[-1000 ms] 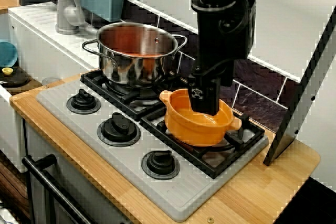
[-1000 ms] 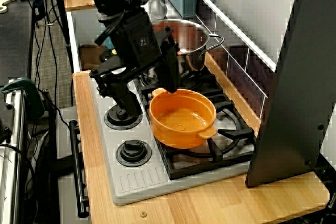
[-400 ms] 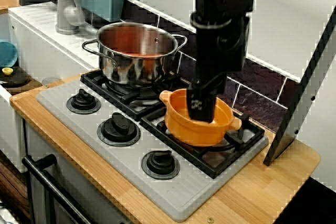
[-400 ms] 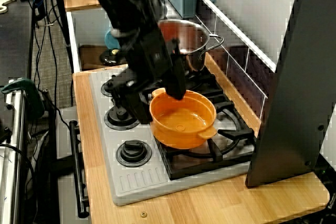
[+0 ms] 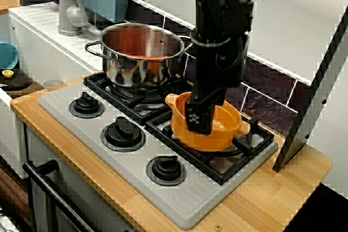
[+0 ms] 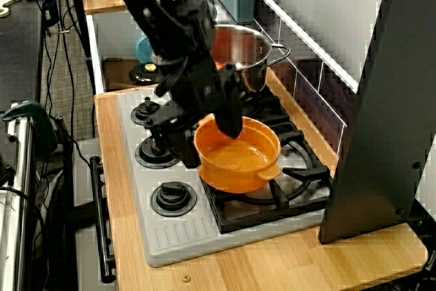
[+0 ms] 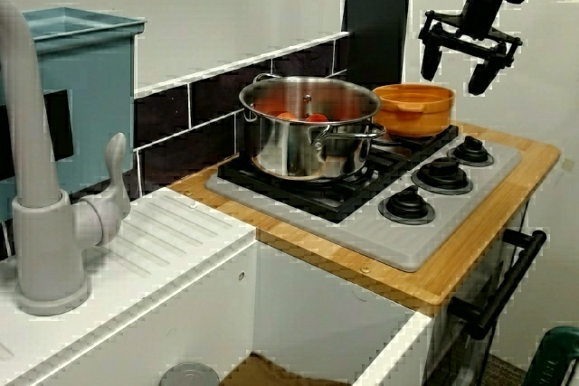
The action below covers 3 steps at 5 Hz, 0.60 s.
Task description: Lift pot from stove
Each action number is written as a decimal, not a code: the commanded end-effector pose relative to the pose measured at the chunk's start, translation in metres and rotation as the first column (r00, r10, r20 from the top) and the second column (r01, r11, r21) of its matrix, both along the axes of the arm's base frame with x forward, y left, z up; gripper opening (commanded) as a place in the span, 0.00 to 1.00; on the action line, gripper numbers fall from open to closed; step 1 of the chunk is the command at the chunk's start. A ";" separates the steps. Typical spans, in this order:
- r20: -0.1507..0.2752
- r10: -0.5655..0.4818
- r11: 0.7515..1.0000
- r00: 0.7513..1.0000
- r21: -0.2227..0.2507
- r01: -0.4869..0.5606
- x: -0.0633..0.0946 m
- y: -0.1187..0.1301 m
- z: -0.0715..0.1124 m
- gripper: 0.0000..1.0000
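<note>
The black gripper [image 6: 208, 138], fingers spread, straddles the shallow glossy orange pot's [image 6: 238, 155] near rim on the grey ribbed stove [image 6: 170, 230], hiding that rim; contact unclear.

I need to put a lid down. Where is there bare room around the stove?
Bare wood counter between stove and the leaning dark panel; also the narrow front strip below the knobs. Both grates are crowded: steel pot, orange pot, pincer.

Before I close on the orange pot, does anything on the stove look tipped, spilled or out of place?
Nothing stands out. The orange pot sits level on its burner grate, the steel pot stands upright behind it, and the stove shows no spill. The gripper is open, straddling the orange pot's rim.
</note>
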<state>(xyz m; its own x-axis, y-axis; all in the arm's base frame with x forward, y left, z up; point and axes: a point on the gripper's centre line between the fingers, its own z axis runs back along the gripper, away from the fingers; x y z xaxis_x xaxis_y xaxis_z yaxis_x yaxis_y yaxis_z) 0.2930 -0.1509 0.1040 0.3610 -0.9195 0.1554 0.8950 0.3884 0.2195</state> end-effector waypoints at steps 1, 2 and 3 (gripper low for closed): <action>0.017 -0.006 1.000 1.000 0.010 0.006 0.009 -0.001 0.002 1.00; -0.007 -0.009 1.000 1.000 0.014 0.009 0.008 -0.001 -0.003 1.00; -0.024 -0.012 1.000 1.000 0.024 0.013 0.004 -0.003 -0.011 1.00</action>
<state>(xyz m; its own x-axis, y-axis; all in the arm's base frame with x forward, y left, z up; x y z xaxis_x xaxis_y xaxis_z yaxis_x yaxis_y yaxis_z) 0.2898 -0.1483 0.0834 0.3645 -0.9252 0.1054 0.9073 0.3783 0.1834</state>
